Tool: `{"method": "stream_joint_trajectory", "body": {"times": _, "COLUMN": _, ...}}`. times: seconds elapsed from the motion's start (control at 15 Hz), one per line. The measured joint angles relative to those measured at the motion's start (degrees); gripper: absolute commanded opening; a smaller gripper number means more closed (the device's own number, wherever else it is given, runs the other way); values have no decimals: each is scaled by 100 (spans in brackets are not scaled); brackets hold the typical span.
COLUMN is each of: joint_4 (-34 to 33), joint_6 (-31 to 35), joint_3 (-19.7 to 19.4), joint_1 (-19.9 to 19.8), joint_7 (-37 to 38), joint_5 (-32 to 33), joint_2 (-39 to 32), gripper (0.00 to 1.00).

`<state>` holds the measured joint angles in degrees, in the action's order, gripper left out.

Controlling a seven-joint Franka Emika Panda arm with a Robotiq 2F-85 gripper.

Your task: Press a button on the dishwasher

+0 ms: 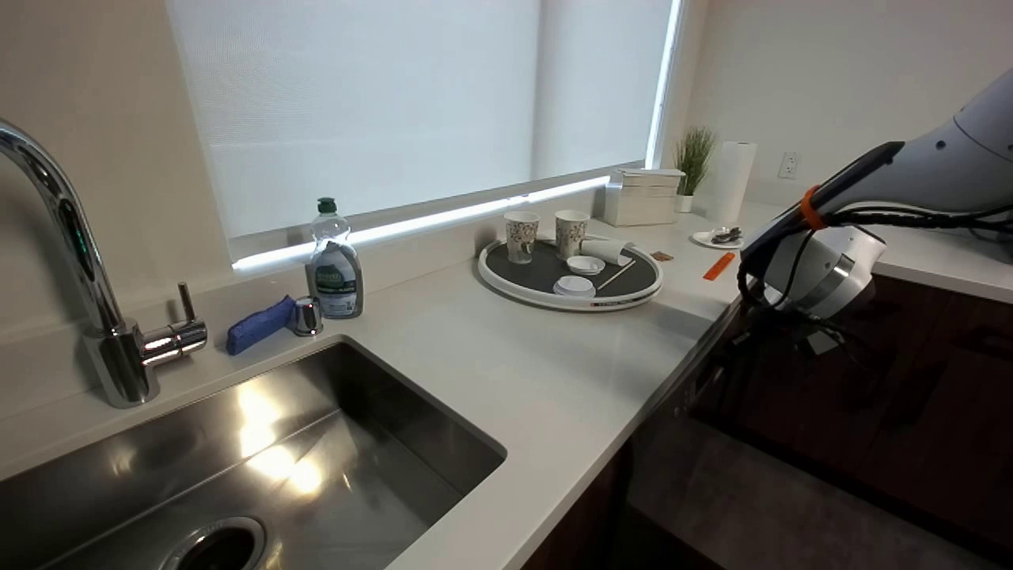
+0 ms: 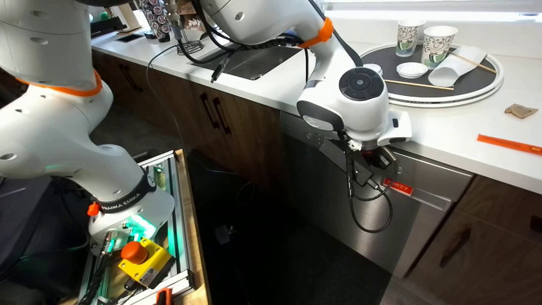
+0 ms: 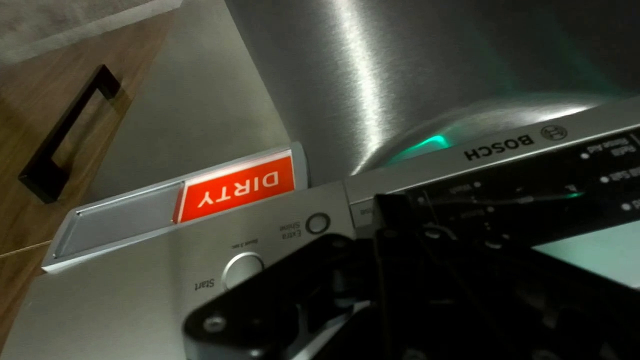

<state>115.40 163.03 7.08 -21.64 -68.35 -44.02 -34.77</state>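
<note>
The dishwasher (image 2: 330,199) has a steel front under the counter; it also fills much of the wrist view (image 3: 320,75), its lettering upside down. Its control strip there shows a round Start button (image 3: 242,270), a smaller Extra Shine button (image 3: 317,223) and a dark display panel (image 3: 545,195). My gripper (image 3: 392,205) is black, its fingers together and empty. The fingertips stand in front of the strip, right of Extra Shine, at the display's edge; I cannot tell if they touch. In an exterior view the gripper (image 2: 381,159) is at the control strip, partly hidden by cables.
A red DIRTY sign (image 3: 237,189) sits beside the buttons. Cables (image 2: 372,228) hang from the wrist. The counter edge (image 2: 487,171) overhangs the strip. On the counter are a round tray (image 1: 570,299) with cups, an orange strip (image 1: 718,267) and a steel sink (image 1: 380,483).
</note>
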Motion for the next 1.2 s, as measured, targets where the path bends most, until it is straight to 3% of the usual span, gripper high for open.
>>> {"method": "stream_joint_trajectory", "body": {"times": 0.47, "joint_4": 3, "joint_6": 68, "joint_3": 323, "joint_1": -330, "joint_7": -160, "joint_5": -304, "joint_2": -44, "gripper": 0}}
{"method": "stream_joint_trajectory", "body": {"times": 0.67, "joint_4": 20, "joint_6": 147, "joint_3": 612, "joint_1": -614, "joint_7": -374, "joint_5": -708, "joint_2": -79, "gripper": 0}}
{"method": "stream_joint_trajectory", "body": {"times": 0.73, "joint_4": 27, "joint_6": 181, "joint_3": 738, "joint_1": -738, "joint_7": -477, "joint_5": -889, "joint_2": -97, "gripper": 5}}
{"method": "stream_joint_trajectory", "body": {"times": 1.2, "joint_4": 37, "joint_6": 322, "joint_3": 1429, "joint_1": -1441, "joint_7": -1018, "joint_5": -1790, "joint_2": -230, "gripper": 0}}
